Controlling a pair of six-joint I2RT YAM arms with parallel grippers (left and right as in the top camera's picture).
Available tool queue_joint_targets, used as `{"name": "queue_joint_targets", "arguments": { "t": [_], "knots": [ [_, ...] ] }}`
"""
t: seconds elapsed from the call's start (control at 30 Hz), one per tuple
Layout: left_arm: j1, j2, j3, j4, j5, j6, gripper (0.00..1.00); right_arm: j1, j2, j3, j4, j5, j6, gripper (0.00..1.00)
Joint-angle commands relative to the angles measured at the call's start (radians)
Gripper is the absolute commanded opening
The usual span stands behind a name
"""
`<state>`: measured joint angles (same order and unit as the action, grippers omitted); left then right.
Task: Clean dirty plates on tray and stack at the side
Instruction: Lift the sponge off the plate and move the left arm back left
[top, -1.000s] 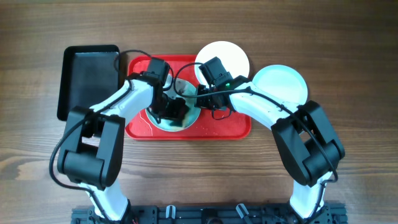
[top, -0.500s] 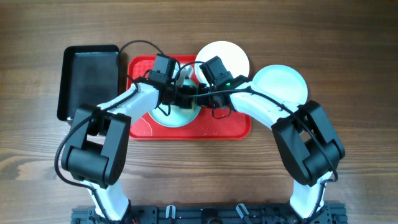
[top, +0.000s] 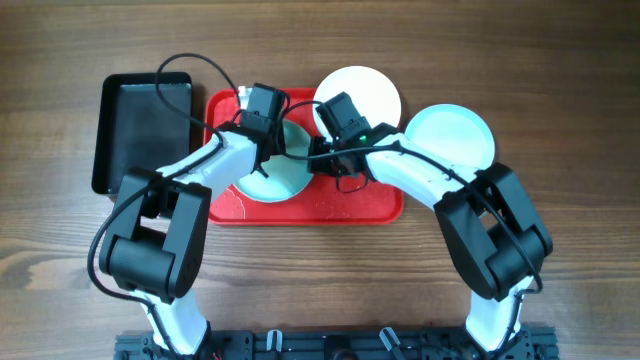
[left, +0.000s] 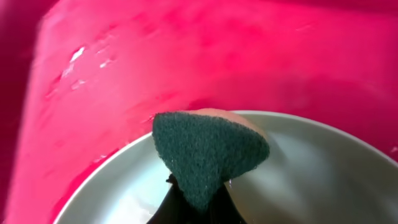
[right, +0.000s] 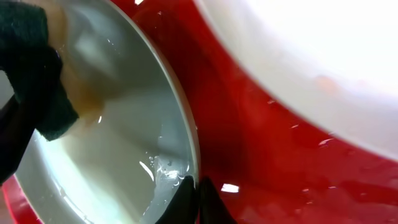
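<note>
A pale mint-blue plate (top: 277, 178) lies on the red tray (top: 355, 203). My left gripper (top: 268, 140) is shut on a dark green sponge (left: 208, 149) and presses it against the plate's far rim (left: 311, 168). My right gripper (top: 318, 160) is shut on the plate's right rim (right: 186, 143); the sponge shows there too (right: 37, 93). A cream-white plate (top: 372, 92) rests at the tray's far edge. The other mint-blue plate (top: 452, 135) lies on the table to the right.
A black rectangular bin (top: 140, 125) stands left of the tray. A black cable loops over the bin and tray corner (top: 195, 75). The tray surface is wet (left: 87, 59).
My left gripper has moved the sponge from the near part of the plate to its far rim. The right gripper stays on the plate's rim.
</note>
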<state>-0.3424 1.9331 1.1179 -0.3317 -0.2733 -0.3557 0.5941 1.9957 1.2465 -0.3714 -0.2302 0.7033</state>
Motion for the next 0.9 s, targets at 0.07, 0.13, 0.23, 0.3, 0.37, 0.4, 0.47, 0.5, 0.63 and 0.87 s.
{"name": "queue_joint_targets", "arguments": {
  "t": [0.07, 0.13, 0.23, 0.3, 0.37, 0.4, 0.47, 0.5, 0.63, 0.87],
  "knots": [
    [0.047, 0.018, 0.061, -0.282, -0.079, -0.127, 0.04, 0.0, 0.015, 0.006, -0.019, -0.007, -0.004, 0.04],
    [0.05, 0.003, 0.136, -0.393, -0.045, -0.127, 0.04, 0.0, 0.015, 0.006, -0.02, -0.007, -0.004, 0.04],
    [0.064, -0.016, 0.262, -0.524, 0.0, -0.124, 0.04, 0.0, 0.015, 0.006, -0.025, -0.007, -0.004, 0.04],
    [0.092, -0.026, 0.387, -0.619, 0.063, -0.124, 0.04, 0.0, 0.015, 0.006, -0.03, -0.007, -0.005, 0.04],
    [0.116, -0.027, 0.466, -0.667, 0.114, -0.123, 0.04, 0.0, 0.015, 0.006, -0.029, -0.007, -0.013, 0.04],
    [0.13, -0.027, 0.495, -0.681, 0.134, -0.123, 0.04, 0.0, 0.015, 0.006, -0.029, -0.007, -0.013, 0.04],
    [0.153, -0.027, 0.524, -0.691, 0.151, -0.123, 0.04, 0.0, 0.015, 0.006, -0.021, -0.007, -0.021, 0.04],
    [0.164, -0.027, 0.526, -0.69, 0.151, -0.123, 0.04, 0.0, 0.015, 0.006, -0.014, -0.006, -0.023, 0.04],
    [0.207, -0.026, 0.523, -0.707, 0.151, -0.123, 0.04, 0.002, 0.029, 0.006, 0.025, -0.006, -0.045, 0.04],
    [0.252, -0.026, 0.522, -0.71, 0.151, -0.123, 0.04, 0.002, 0.084, 0.006, 0.08, -0.055, -0.023, 0.08]
  ]
}}
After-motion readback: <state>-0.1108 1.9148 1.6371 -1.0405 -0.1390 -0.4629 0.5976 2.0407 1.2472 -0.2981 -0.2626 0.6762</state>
